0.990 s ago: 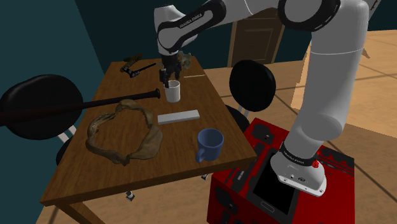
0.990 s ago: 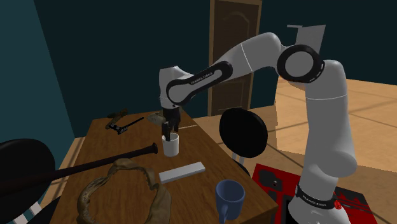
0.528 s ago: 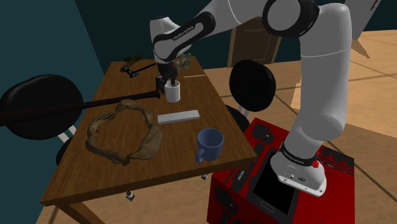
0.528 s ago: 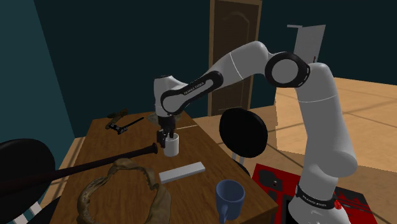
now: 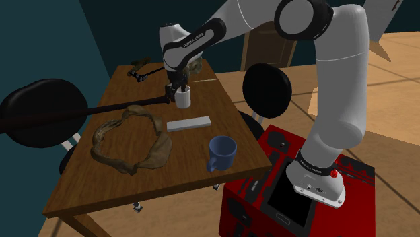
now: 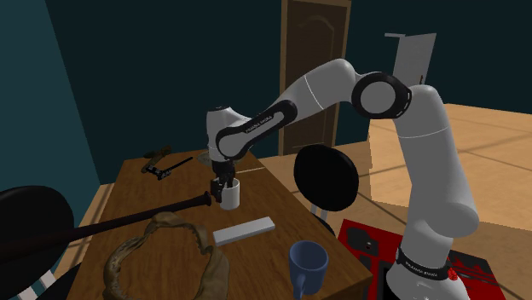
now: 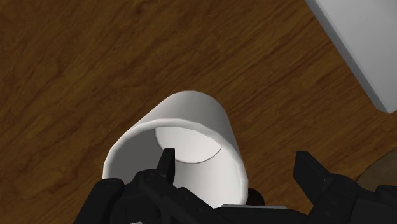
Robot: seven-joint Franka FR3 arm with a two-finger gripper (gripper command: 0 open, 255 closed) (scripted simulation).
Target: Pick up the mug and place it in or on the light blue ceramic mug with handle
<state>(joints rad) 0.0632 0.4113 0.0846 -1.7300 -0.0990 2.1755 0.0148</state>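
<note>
The white mug [image 5: 183,98] stands upright on the wooden surface [image 5: 81,182], toward its far end in the shoulder view. The jaws are parted and straddle its wall: one finger [image 7: 167,160] dips inside the rim, the other is outside, and neither presses it. The blue mug [image 5: 221,152] sits well apart, by the edge beside the stand [image 5: 296,202], with a grey bar [image 5: 189,124] between them

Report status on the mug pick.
Gripper open, jaws straddling wall of white cylindrical mug. Mug not lifted, on wooden table. Flat grey bar lies between it and blue handled mug.
</note>
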